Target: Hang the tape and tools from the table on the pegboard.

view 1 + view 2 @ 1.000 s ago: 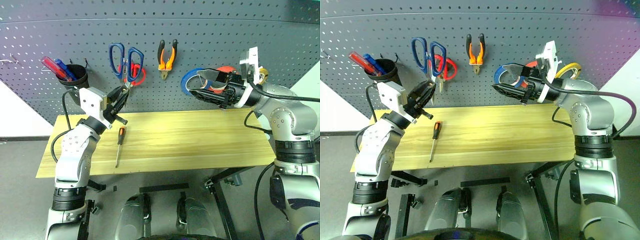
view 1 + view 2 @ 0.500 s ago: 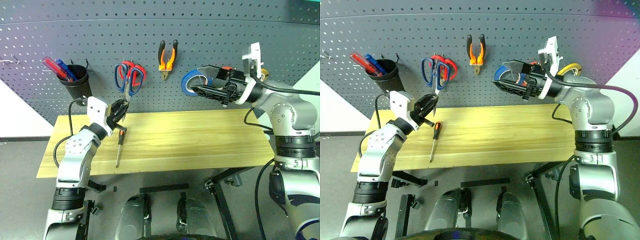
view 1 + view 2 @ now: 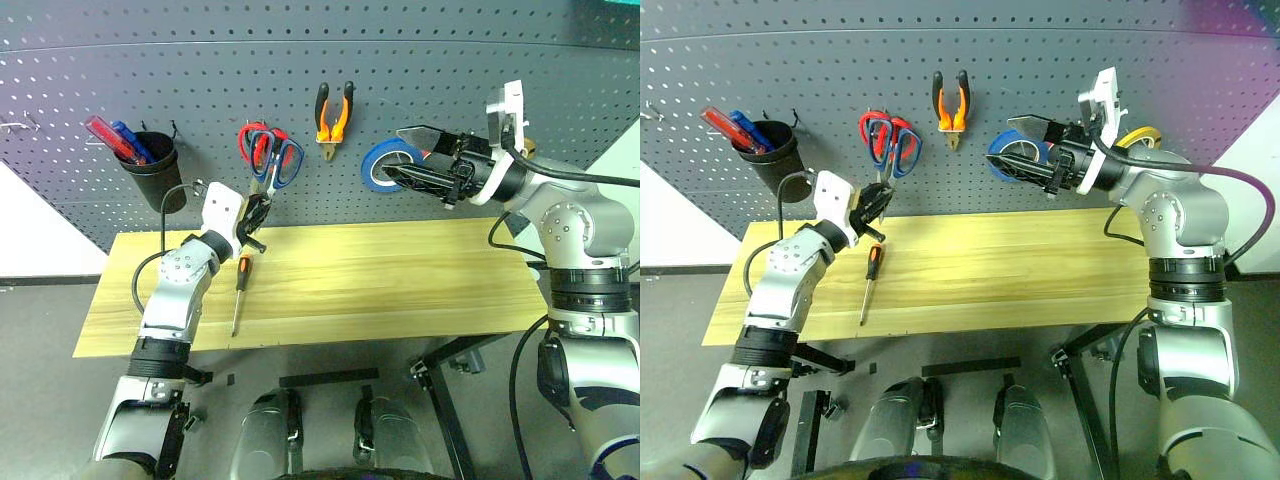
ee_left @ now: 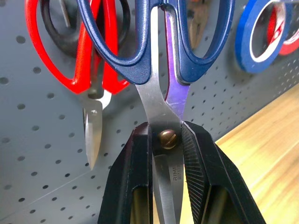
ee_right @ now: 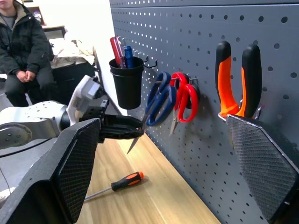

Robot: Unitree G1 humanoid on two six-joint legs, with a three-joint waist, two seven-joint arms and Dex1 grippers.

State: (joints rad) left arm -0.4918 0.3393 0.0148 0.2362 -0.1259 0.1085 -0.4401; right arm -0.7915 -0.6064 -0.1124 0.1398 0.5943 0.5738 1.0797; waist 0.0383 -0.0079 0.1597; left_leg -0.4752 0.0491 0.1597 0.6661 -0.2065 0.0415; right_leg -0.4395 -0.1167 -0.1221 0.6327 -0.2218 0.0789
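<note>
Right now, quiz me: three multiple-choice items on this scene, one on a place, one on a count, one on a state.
1. Where does the screwdriver lie?
A. On the table
B. On a pegboard hook
C. In the black cup

2. How many pairs of scissors are at the pegboard?
A. One
B. Two
C. Three

3. What is the left gripper doing?
A. Open over the table
B. Shut on the pliers
C. Shut on the blue-handled scissors

Answers:
1 A, it rests flat on the wood.
2 B, the blue-handled pair overlaps the red-handled scissors.
3 C, the left wrist view shows its fingers pinching the blades at the pivot screw.
</note>
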